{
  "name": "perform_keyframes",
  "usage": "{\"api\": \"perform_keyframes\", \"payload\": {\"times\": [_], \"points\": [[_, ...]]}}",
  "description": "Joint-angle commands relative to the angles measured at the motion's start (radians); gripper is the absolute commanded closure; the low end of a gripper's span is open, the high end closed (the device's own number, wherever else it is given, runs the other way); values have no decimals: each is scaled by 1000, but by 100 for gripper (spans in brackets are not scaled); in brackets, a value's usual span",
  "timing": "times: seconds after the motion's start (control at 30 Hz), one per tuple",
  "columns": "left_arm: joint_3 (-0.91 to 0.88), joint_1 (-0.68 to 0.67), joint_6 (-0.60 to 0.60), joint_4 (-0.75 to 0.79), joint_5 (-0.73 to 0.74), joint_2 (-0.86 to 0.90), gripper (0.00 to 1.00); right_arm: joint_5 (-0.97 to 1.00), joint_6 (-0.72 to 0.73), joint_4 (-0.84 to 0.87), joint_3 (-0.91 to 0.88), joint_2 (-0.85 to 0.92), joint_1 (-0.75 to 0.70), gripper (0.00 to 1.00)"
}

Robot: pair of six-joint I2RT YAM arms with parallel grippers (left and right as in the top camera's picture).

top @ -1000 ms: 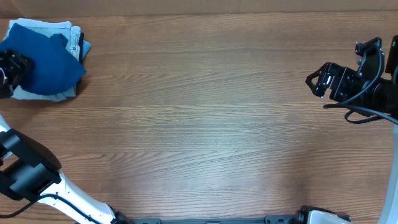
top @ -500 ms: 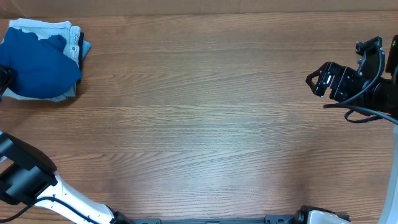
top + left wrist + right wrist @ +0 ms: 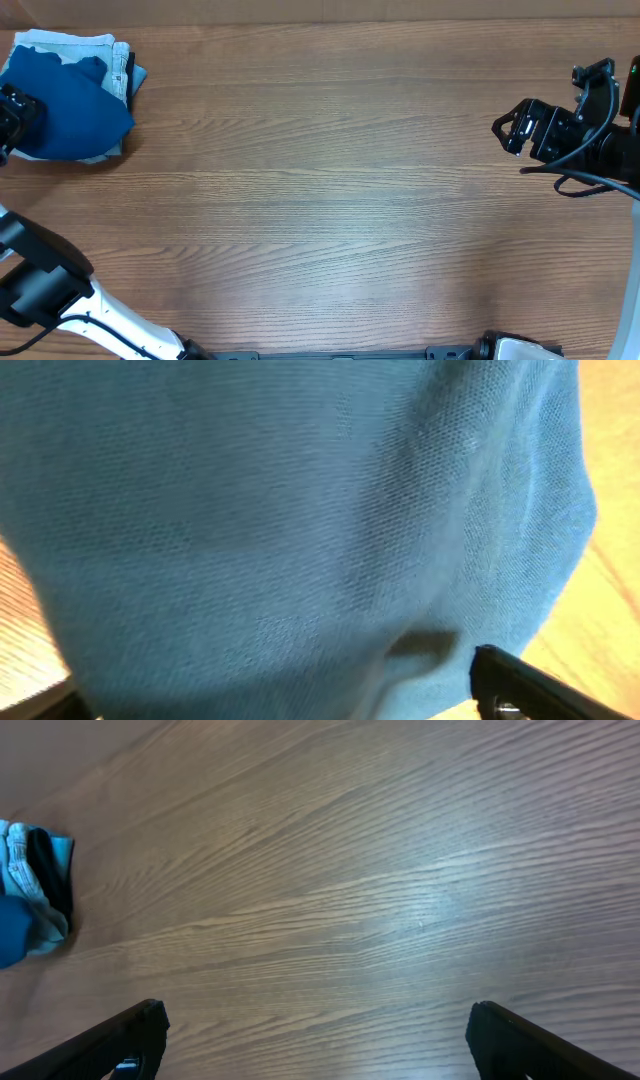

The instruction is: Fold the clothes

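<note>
Folded shirt (image 3: 70, 110) sat on jeans (image 3: 75, 42); likely release step. Left fingers (image 3: 510, 680) spread wide over it; right fingers (image 3: 120, 1035) open, empty. Next: close left fingers.

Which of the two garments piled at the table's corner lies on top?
The deep teal-blue polo shirt lies on top. The pale light-blue jeans are underneath, showing only as a lighter border around the shirt's edges.
</note>
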Motion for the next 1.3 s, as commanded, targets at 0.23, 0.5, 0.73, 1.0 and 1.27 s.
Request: {"api": "perform_keyframes", "payload": {"times": [0.23, 0.5, 0.73, 1.0, 1.27], "points": [[35, -39, -114, 304, 183, -1, 87, -2, -6, -6, 24, -4, -1, 0], [35, -67, -161, 386, -58, 7, 78, -1, -6, -11, 24, -4, -1, 0], [34, -119, -95, 266, -108, 146, 71, -2, -3, -18, 24, -4, -1, 0], [46, -110, -86, 240, -114, 92, 2, -1, -3, -32, 24, -4, -1, 0], [47, -56, -58, 154, -115, -136, 0, -1, -4, -23, 24, -4, -1, 0]]}}
